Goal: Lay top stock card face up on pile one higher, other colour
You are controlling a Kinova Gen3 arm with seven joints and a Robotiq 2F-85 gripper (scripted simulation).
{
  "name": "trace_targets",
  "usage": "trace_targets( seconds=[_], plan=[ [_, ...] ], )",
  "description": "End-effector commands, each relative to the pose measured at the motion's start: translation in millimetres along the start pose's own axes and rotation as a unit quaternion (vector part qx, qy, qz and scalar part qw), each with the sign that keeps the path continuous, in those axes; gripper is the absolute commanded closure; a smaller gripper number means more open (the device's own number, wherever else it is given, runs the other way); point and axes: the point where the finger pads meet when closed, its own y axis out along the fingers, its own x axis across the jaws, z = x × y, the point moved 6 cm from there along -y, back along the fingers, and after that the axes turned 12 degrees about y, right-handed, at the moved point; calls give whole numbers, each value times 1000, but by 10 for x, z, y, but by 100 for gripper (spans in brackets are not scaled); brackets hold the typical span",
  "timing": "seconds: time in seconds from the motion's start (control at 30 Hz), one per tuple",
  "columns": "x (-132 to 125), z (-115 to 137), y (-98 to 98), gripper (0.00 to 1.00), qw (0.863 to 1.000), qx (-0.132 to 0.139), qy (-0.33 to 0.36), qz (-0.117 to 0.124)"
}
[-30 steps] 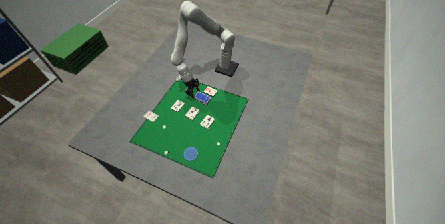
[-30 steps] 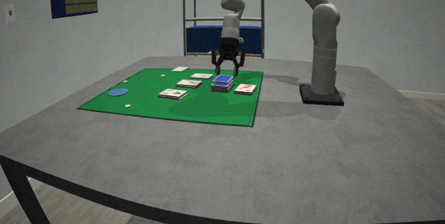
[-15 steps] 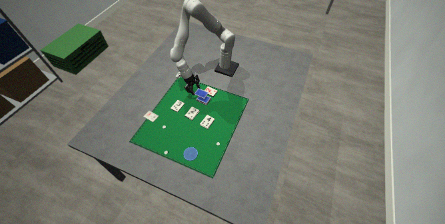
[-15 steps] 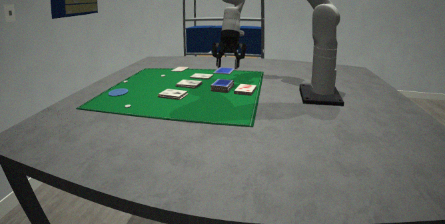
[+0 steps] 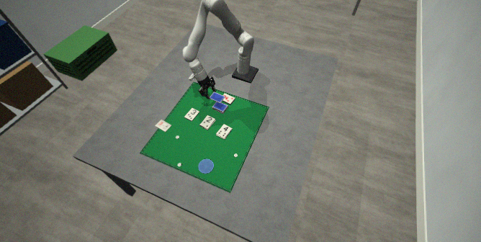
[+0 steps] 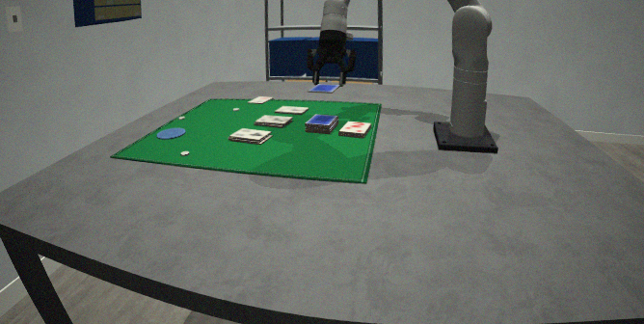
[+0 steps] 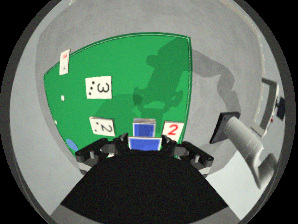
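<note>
My gripper hangs over the far edge of the green mat and is shut on a blue-backed card, held flat in the air above the table. It shows in the side view and the wrist view. The face-down stock lies below it on the mat. Three face-up piles show a black 3, a black 2 and a black 4. A red 2 lies face up beside the stock.
A red face-up card lies off the mat's left edge. A blue disc and three small white tokens, one of them, sit on the near part of the mat. The arm's base stands behind the mat.
</note>
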Motion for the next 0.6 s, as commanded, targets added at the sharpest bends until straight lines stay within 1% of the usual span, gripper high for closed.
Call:
trace_targets(
  seconds=[0.0, 0.27, 0.57],
  plan=[
    [-24, -36, -112, 29, 1000, 3, -2, 5],
    [-24, -67, -203, 29, 1000, 4, -1, 7],
    [-29, -67, -215, 29, 1000, 5, -1, 8]
  ],
)
